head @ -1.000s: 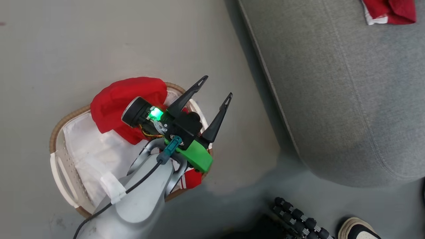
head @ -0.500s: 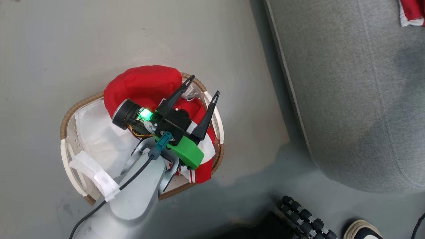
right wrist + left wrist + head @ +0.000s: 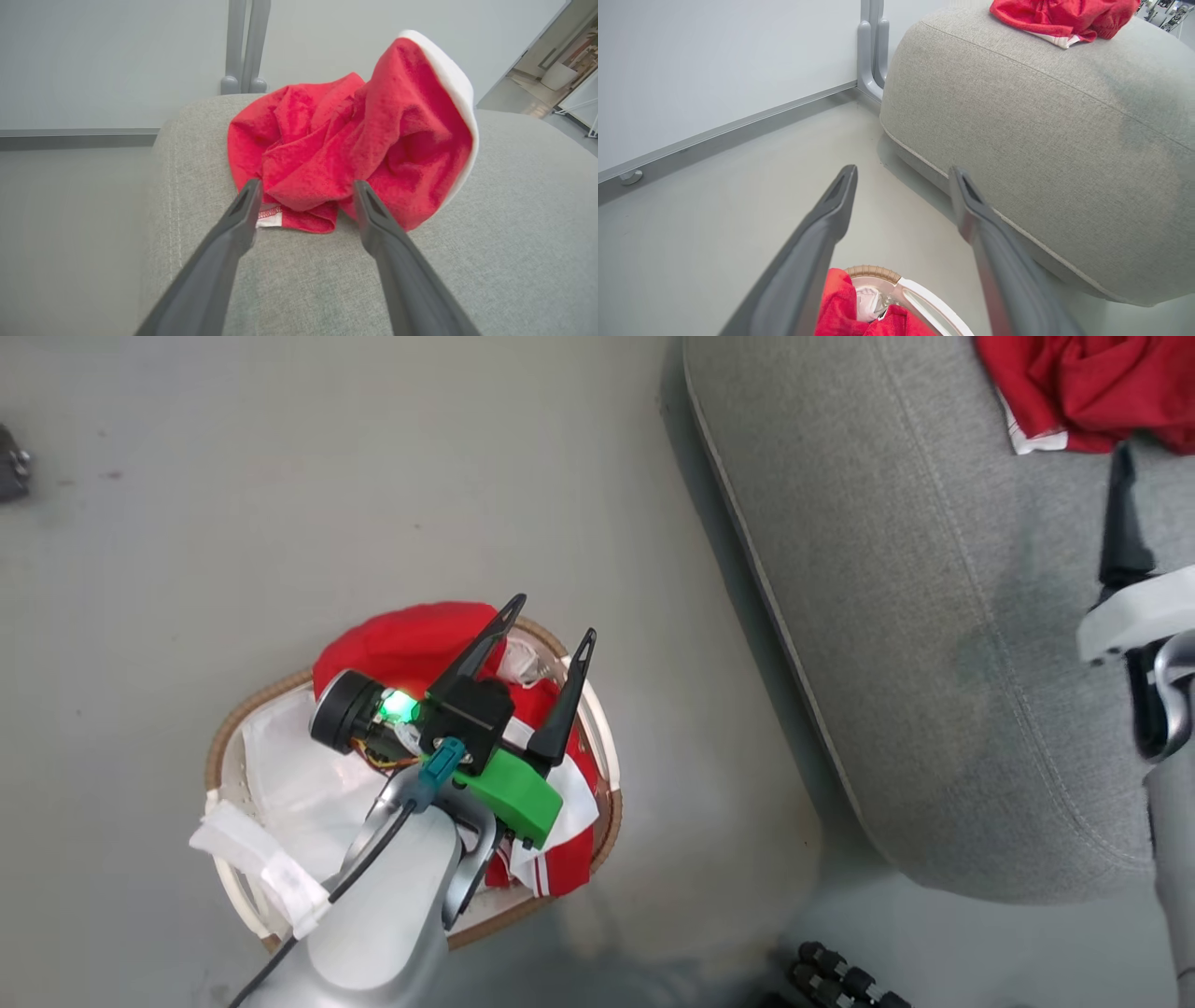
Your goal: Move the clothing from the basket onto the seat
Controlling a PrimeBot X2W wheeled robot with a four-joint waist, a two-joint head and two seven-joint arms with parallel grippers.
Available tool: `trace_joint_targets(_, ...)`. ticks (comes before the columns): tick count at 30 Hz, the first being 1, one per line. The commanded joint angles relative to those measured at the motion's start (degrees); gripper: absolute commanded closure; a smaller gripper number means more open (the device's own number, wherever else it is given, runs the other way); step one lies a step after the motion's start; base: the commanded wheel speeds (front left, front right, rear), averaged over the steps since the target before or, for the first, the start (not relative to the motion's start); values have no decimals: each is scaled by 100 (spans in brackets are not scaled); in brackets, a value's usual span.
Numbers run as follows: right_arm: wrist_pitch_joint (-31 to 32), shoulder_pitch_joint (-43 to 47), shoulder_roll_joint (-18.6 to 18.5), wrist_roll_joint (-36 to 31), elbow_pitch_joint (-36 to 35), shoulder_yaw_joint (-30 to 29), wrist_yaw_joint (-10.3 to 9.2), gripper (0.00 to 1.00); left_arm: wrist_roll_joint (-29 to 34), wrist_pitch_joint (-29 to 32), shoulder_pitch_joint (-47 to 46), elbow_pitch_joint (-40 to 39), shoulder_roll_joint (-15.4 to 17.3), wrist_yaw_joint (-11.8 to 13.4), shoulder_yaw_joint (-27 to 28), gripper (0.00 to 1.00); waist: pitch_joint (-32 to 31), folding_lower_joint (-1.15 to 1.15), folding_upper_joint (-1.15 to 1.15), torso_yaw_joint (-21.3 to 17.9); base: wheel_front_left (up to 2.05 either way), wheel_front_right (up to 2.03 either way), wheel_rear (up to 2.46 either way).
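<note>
Carrying one red garment [image 3: 336,140], grey seat [image 3: 934,616]; basket [image 3: 224,747] on floor [image 3: 280,476] holds more clothing [image 3: 411,635]: soft, light, floppy, best pinched at a raised fold. Left hand [image 3: 553,618] spread above basket; right hand [image 3: 307,186] spread beside the seat's garment, gripping nothing.

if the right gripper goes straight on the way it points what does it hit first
Probably the red clothing heaped on the seat, just past the tips of the right gripper, whose jaws stand open; depth is unclear.
</note>
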Motion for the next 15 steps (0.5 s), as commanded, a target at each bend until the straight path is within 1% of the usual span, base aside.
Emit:
trace_joint_targets(1,-9,194,28,102,-151,120,-8,0,-2,-5,116,-51,-11,57,71,0,-395,0,0,150,0,0,0)
trace_joint_targets(8,-9,761,430,307,-981,634,-8,0,24,-5,554,-332,-79,280,551,0,-836,0,0,561,0,0,0)
trace_joint_targets(15,-8,1120,641,369,-1281,970,-8,0,126,-5,973,-603,-84,388,1148,0,-1201,0,0,1025,0,0,0)
